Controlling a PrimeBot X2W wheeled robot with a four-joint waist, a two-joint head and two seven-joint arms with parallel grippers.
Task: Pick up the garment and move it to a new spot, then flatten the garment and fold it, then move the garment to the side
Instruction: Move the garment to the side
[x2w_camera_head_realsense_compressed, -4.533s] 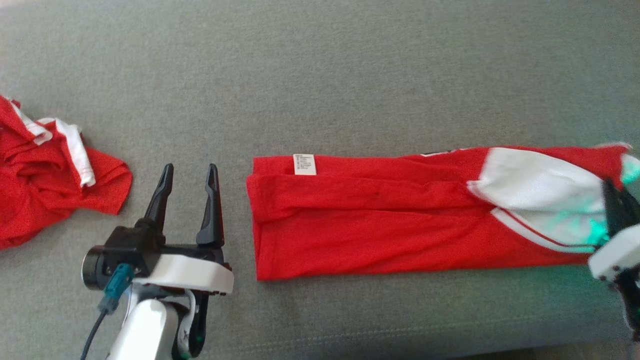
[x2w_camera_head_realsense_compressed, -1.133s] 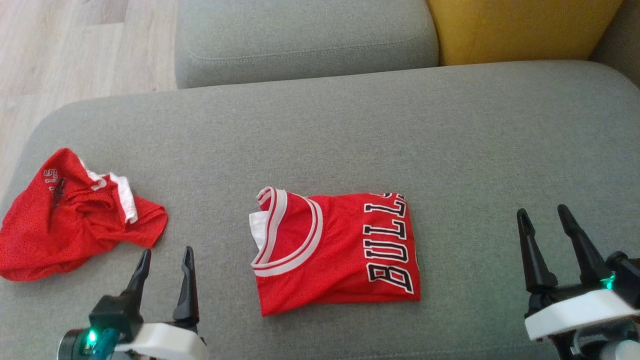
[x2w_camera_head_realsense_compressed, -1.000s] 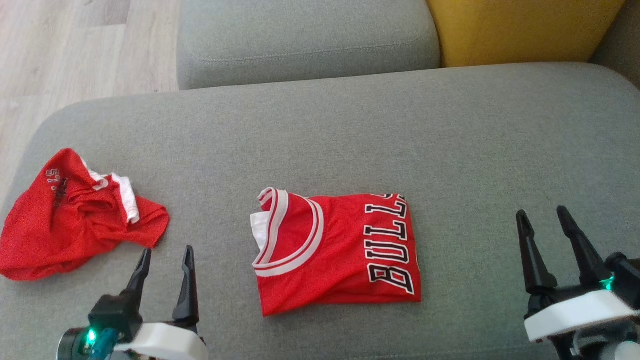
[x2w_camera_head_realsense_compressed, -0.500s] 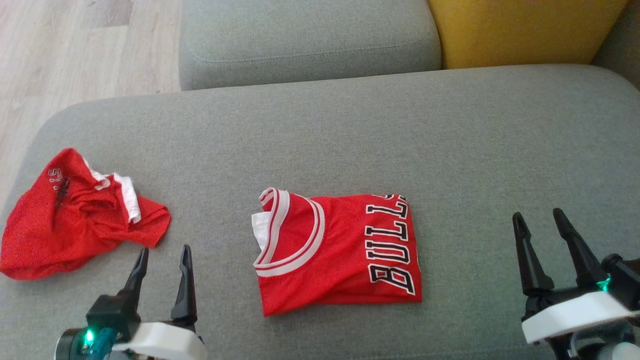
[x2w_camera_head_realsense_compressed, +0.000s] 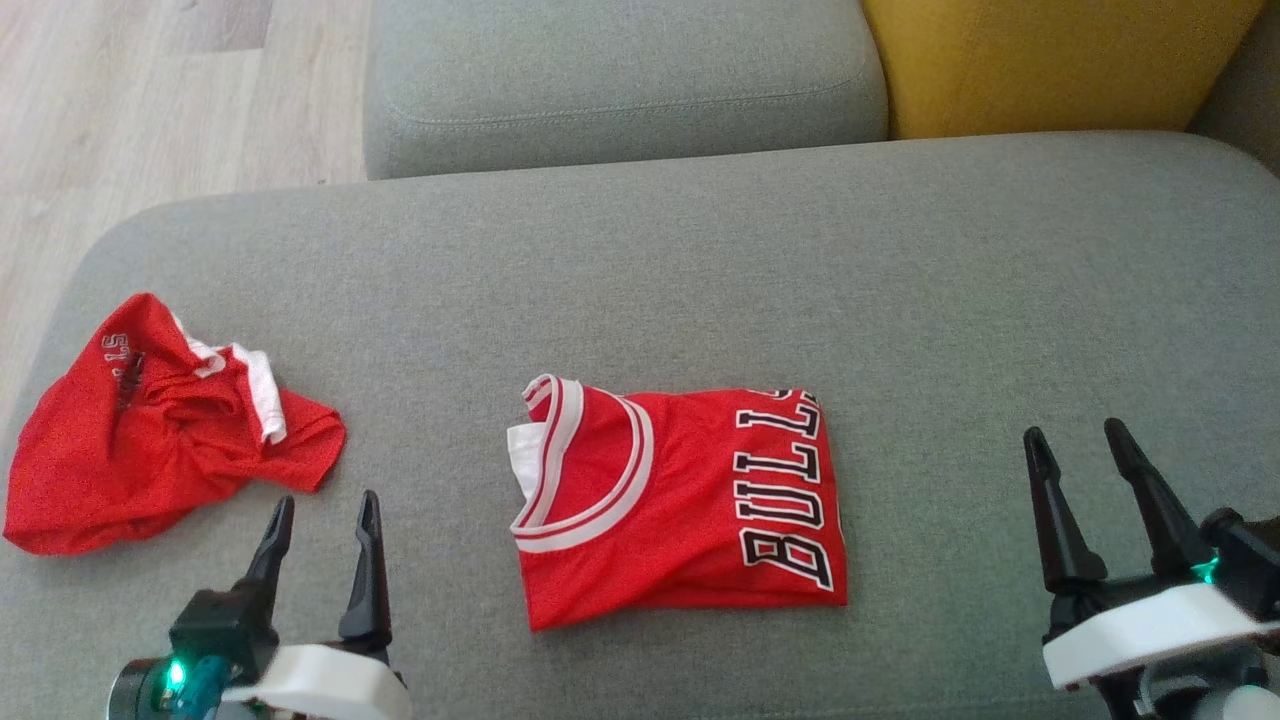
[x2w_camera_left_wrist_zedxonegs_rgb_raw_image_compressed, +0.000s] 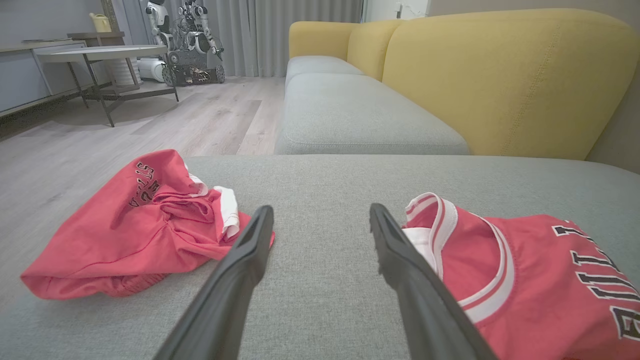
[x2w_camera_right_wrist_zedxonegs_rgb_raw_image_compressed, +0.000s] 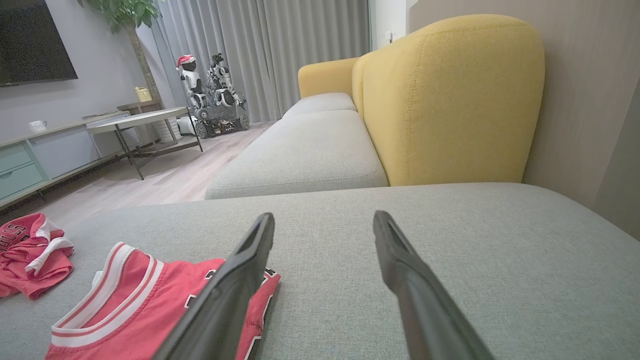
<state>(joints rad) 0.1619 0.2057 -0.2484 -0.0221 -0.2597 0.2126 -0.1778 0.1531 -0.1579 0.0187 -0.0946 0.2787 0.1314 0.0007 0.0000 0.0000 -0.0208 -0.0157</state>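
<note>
Head view: neatly folded red basketball jersey, white-and-red striped collar, black "BULLS" lettering, lies flat a bit below centre frame on the wide grey fabric seat cushion. The collar faces frame left and the lettering runs up its right side. Lower left, left gripper with its two dark fingers spread apart, pointing up the frame, bare cushion showing btwn them; it sits near the jersey's left edge but apart from it, gripping nothing. Lower right, right gripper is likewise wide apart, well clear of the jersey's right edge, also not closed on anything. Far left mid-frame, a crumpled red garment w/ white trim is heaped on the same cushion, well apart from the jersey, just above and left of the left fingers. Top centre there's a second grey seat cushion, a mustard-yellow upholstered backrest at top right, and pale wood-plank floor at upper left. Left wrist view: the jersey collar peeks out just right of the right-hand finger, the crumpled heap sits at left w/ its hem right by the other fingertip, and grey cushion fills the gap. Far back upper left, a round-topped metal-legged table and a white-and-black wheeled robot by grey curtains. Right wrist view: the jersey is at lower left, partly behind the left-hand finger.
</note>
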